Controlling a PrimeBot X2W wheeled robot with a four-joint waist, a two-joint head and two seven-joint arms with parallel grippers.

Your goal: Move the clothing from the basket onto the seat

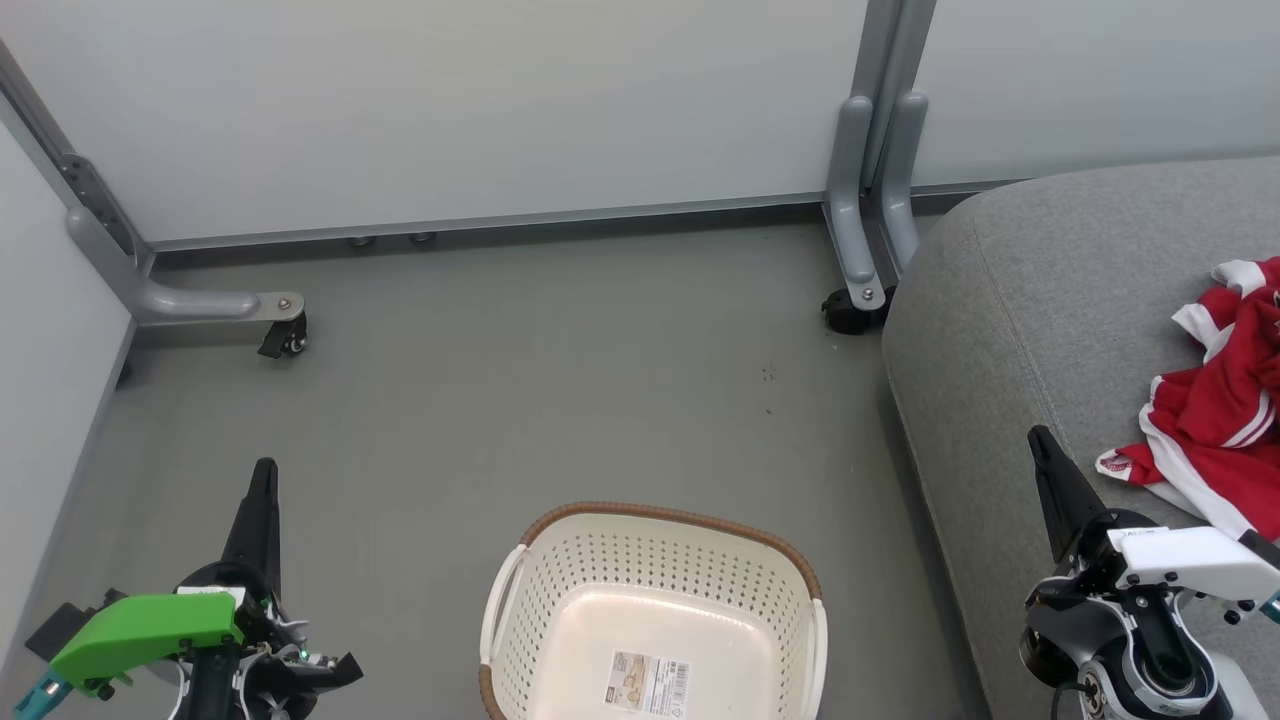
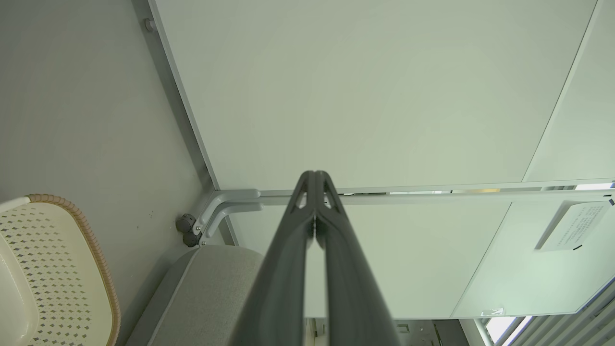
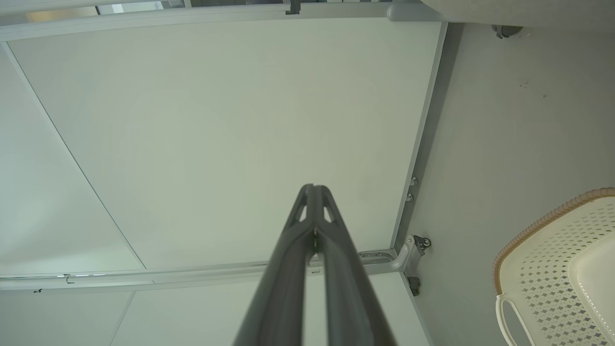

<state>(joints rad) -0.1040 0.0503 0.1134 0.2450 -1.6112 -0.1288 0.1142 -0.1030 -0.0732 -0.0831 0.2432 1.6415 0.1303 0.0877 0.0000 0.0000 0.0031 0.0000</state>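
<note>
Head view shows the basket empty at bottom centre and the clothing on the seat at right; left gripper and right gripper have jaws together, but the task doesn't look done.

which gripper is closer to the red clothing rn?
Right. The right gripper, shut, shows against the seat in the head view, just beside the clothing. The left gripper, also shut, is over the floor, left of the basket.

Grey floor — pale wheeled partition panels
</note>
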